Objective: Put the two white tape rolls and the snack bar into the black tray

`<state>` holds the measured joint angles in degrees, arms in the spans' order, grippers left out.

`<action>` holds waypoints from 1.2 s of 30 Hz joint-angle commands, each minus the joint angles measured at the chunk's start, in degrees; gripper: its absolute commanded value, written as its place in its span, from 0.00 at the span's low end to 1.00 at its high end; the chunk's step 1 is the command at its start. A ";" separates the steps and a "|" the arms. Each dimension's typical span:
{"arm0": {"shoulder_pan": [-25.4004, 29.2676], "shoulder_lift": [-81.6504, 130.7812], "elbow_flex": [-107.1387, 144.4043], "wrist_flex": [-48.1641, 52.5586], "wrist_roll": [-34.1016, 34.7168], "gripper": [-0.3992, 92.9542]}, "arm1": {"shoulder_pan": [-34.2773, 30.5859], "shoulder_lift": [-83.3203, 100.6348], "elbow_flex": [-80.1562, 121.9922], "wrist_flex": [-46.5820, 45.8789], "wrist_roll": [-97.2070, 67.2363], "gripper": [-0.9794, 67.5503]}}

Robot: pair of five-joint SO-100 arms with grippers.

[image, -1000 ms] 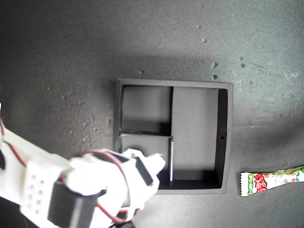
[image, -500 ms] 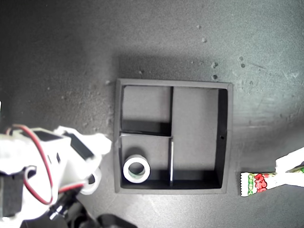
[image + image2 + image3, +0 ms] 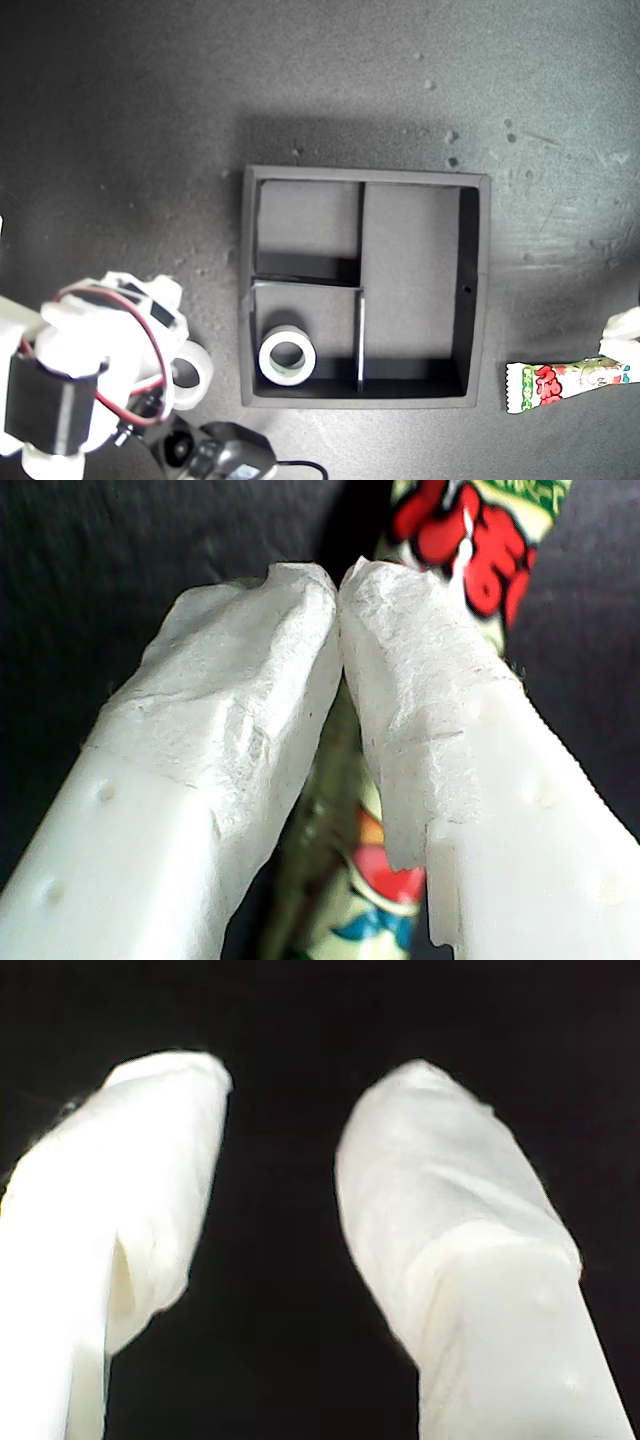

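Note that my first gripper (image 3: 338,580) has its paper-wrapped tips pressed together above the glossy, crimped snack bar (image 3: 565,384), with no wrapper seen between them; the bar lies flat on the table, outside the black tray (image 3: 474,290), at the exterior view's right. My second gripper (image 3: 290,1130) shows its jaws apart over bare dark surface. One white tape roll (image 3: 287,357) sits in a small compartment, probably sized for it, while the other ring (image 3: 194,366) lies just beside the tray's outer wall at the exterior view's left.
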<state>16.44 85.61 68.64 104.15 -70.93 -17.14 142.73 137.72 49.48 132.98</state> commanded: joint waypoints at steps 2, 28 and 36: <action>2.46 0.26 0.26 -0.18 0.88 0.10 | 4.13 0.26 -1.14 -9.76 -29.44 0.01; 23.47 -26.81 -21.97 -0.88 -14.15 0.18 | -16.35 -41.31 -45.79 15.91 -44.03 0.01; 20.83 -29.97 -21.80 -0.44 -13.54 0.18 | -21.18 -41.31 -41.57 13.18 -38.14 0.02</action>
<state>38.67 55.55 49.22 103.18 -84.55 -37.44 101.07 96.06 64.34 93.60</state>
